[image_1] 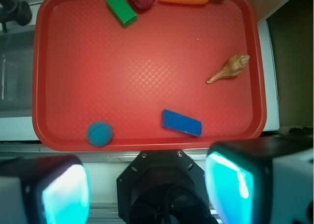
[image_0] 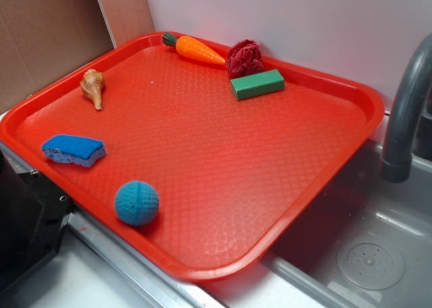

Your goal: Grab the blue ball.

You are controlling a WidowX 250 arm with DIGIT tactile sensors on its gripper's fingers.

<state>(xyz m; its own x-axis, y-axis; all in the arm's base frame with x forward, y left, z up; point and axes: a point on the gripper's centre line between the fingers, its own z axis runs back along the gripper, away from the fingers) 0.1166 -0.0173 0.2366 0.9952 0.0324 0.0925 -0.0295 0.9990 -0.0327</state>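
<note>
The blue ball [image_0: 136, 202] is a small teal dimpled ball resting on the red tray [image_0: 270, 207] near its front edge. In the wrist view the blue ball [image_1: 100, 133] lies at the tray's [image_1: 147, 76] near left corner. My gripper [image_1: 147, 192] is high above, behind the tray's near edge, over the robot base. Its two fingers with cyan pads [image_1: 64, 194] stand wide apart with nothing between them. The gripper does not show in the exterior view.
On the tray: a flat blue sponge [image_0: 74, 150], a seashell [image_0: 92, 87], a toy carrot [image_0: 196, 49], a dark red crumpled object [image_0: 244, 58] and a green block [image_0: 257, 84]. A grey faucet [image_0: 405, 112] and sink [image_0: 368, 254] lie to the right.
</note>
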